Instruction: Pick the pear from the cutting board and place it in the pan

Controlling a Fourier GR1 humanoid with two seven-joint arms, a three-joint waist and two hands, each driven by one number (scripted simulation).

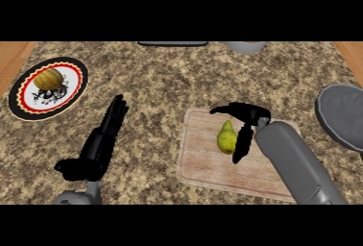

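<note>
A yellow-green pear (226,138) lies on the light wooden cutting board (205,166) in the middle right of the head view. My right hand (246,116) hovers over the board, its fingers reaching left past the pear's top and its thumb hanging down along the pear's right side; they do not close round it. The grey pan (344,117) sits at the right edge, partly cut off. My left hand (105,137) rests open on the counter to the left, fingers straight and pointing away.
A round plate (28,103) with a red and black rim holds a small brownish round fruit (49,79) at the far left. Two grey objects (245,46) peek in at the counter's back edge. Wooden strips border the speckled counter.
</note>
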